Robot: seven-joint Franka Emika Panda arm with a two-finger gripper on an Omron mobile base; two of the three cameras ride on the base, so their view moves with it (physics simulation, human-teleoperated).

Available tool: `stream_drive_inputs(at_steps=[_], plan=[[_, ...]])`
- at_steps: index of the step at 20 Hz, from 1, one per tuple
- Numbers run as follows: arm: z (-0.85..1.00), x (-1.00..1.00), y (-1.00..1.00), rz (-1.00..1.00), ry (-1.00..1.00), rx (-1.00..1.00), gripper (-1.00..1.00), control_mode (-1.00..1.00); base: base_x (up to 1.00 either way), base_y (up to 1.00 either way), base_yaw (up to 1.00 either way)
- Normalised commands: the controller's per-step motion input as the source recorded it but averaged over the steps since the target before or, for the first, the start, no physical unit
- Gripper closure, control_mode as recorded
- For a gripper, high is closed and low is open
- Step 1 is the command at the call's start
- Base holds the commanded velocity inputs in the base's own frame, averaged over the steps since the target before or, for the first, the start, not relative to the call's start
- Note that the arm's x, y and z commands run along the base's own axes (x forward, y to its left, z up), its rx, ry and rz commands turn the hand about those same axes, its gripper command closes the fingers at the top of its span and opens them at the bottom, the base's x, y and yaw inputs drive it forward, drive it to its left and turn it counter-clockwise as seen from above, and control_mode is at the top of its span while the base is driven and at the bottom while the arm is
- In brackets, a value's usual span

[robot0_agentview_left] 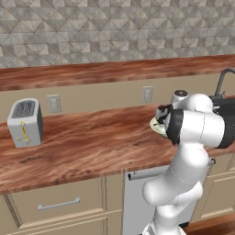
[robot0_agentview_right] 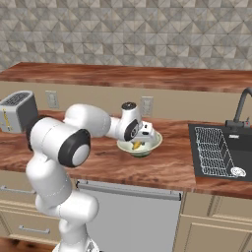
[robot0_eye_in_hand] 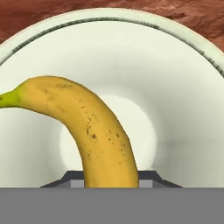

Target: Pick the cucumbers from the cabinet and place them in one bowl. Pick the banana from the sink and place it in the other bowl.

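Observation:
A curved yellow banana [robot0_eye_in_hand: 87, 127] stands between my gripper's [robot0_eye_in_hand: 111, 178] two dark fingertips [robot0_eye_in_hand: 72, 178], which are shut on its lower end. Right behind it is the pale inside wall of a white bowl [robot0_eye_in_hand: 183, 109]. In the right base view the bowl [robot0_agentview_right: 155, 140] sits on the wooden counter, left of the sink [robot0_agentview_right: 246, 147], with the banana [robot0_agentview_right: 136, 145] inside its rim and the gripper [robot0_agentview_right: 141, 139] reaching down into it. In the left base view a sliver of the bowl [robot0_agentview_left: 156, 128] peeks out from behind the arm. The cucumbers and the cabinet are out of view.
A silver toaster [robot0_agentview_left: 25, 122] stands on the counter far to the left. The black sink holds a wire rack [robot0_agentview_right: 211, 150], and a dark faucet [robot0_agentview_right: 241, 110] rises behind it. Wall outlets [robot0_agentview_left: 54, 103] sit on the backsplash. Drawers and a dishwasher front lie below the counter.

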Motion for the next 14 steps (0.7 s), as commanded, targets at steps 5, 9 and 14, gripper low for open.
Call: stream_drive_inputs(at_steps=[5, 9, 14], plan=[[-0.26, 0.0, -0.01, -0.01, 0.0, 0.0, 1.0, -1.0, 0.0, 0.0, 0.0], [-0.16, 0.0, -0.13, -0.02, 0.02, 0.0, 1.0, -1.0, 0.0, 0.0, 0.0], [-0.05, 0.03, -0.1, -0.01, 0.04, 0.0, -1.0, -1.0, 0.0, 0.0, 0.0]])
